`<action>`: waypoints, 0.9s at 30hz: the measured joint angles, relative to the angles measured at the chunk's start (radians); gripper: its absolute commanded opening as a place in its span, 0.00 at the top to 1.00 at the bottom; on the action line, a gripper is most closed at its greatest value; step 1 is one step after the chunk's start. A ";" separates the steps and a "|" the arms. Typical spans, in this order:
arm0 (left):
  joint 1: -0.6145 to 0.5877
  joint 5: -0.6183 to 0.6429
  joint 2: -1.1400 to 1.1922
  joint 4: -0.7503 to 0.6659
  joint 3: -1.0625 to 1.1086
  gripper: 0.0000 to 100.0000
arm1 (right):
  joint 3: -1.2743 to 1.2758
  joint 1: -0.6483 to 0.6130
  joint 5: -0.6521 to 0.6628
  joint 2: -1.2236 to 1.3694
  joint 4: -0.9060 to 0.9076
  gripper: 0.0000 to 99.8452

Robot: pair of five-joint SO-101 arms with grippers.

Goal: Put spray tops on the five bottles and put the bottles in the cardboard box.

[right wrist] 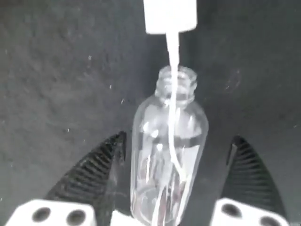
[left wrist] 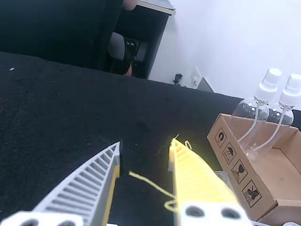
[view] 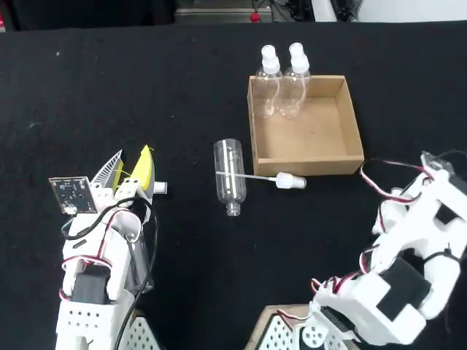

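The right jaws stand wide apart, the bottle [right wrist: 169, 141] lengthwise between them, neck beyond their tips; left jaws apart.

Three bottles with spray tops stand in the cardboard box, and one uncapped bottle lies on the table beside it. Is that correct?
Not quite. The high view shows two capped bottles standing in the cardboard box, not three. One uncapped bottle does lie beside it.

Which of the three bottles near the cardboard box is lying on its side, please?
The uncapped bottle, lying on the table beside the cardboard box with its neck open. The other two bottles stand upright inside the box with spray tops on.
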 measured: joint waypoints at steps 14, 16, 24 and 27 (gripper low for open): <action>0.000 0.000 0.000 0.000 0.000 0.83 | 0.143 0.002 -0.049 -0.066 -0.235 0.79; 0.000 0.000 0.000 0.000 0.000 0.83 | 0.143 0.002 -0.049 -0.041 -0.236 0.79; 0.000 0.000 0.000 0.000 0.000 0.83 | 0.094 0.002 -0.051 0.054 -0.241 0.87; 0.000 0.000 0.000 0.000 0.000 0.83 | 0.094 0.003 -0.049 0.054 -0.241 0.91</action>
